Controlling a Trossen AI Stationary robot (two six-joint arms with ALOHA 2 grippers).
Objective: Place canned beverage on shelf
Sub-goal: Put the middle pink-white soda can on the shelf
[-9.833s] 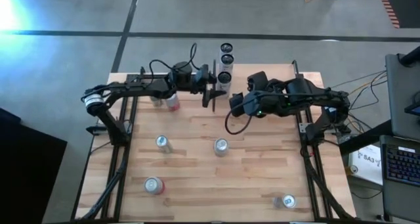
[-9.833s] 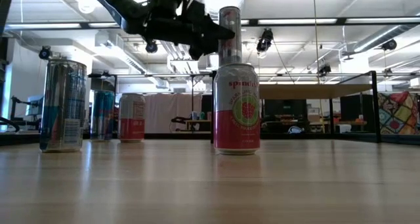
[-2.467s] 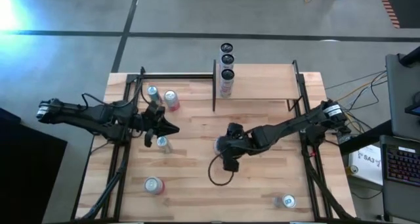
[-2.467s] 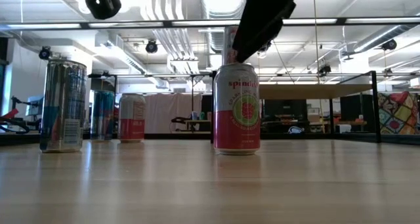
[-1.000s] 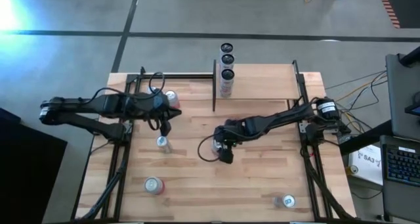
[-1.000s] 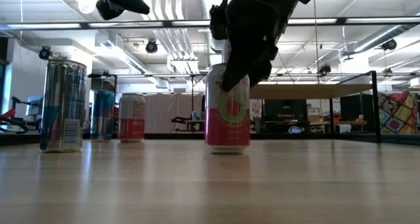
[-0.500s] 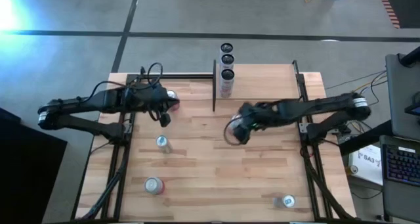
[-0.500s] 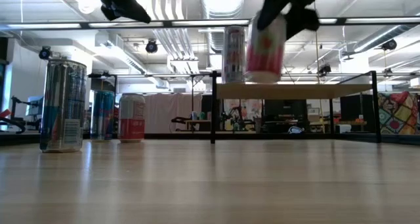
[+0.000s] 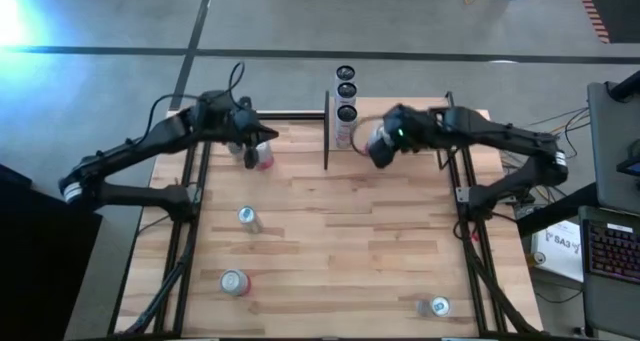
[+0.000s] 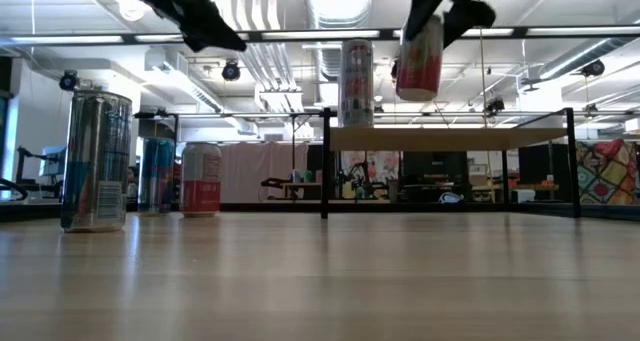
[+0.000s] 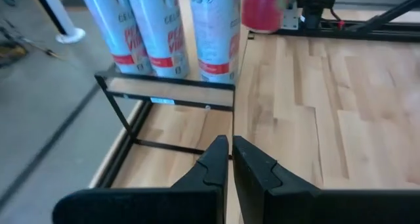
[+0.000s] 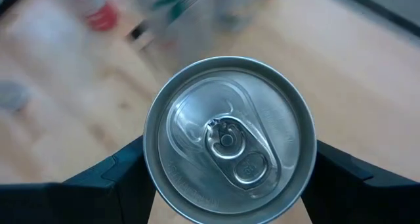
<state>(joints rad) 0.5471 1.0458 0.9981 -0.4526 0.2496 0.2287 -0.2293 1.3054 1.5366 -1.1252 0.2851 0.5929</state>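
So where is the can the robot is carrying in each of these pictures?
High view: the carried can is over the shelf, right of the tall cans.
Low view: upper middle, above the shelf, right of the tall cans.
Left wrist view: top edge.
Right wrist view: centre, lid showing.

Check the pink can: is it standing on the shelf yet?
No. The pink can hangs tilted in the right gripper, clear above the shelf.

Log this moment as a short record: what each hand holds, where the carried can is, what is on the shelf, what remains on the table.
right hand: shut on pink-and-white beverage can
carried can: airborne above pale wood shelf, not set down
on shelf: three tall white cans in a row
left hand: shut, empty, above the table's far left
on table: several loose cans, including red-and-white can
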